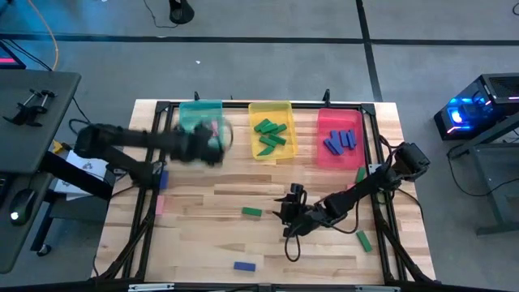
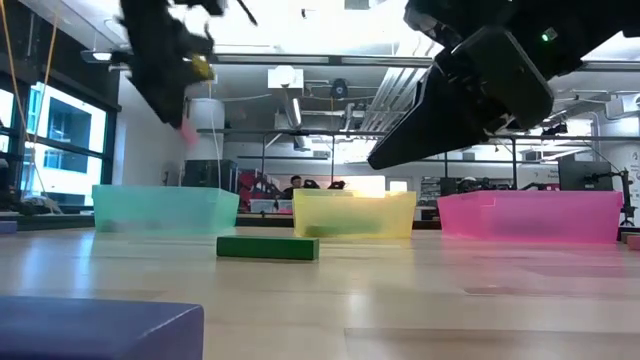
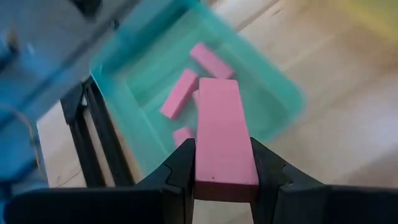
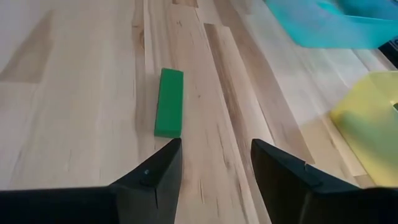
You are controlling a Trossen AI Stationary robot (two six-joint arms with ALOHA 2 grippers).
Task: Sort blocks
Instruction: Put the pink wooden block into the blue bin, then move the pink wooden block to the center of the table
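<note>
Left wrist view: flat pink block (image 3: 221,134) pinched in left claw (image 3: 225,169); right claw (image 4: 214,163) agape.

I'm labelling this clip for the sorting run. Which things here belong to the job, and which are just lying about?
Job:
- pink block held in the left gripper, above the teal tray
- green block ahead of the open right gripper
- blue block
- yellow tray
- red tray

Lying about:
- computer tower
- side desk

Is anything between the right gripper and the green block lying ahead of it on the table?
Nothing visible. The open right gripper faces the green block across bare wood; the teal tray sits off to one side.
</note>
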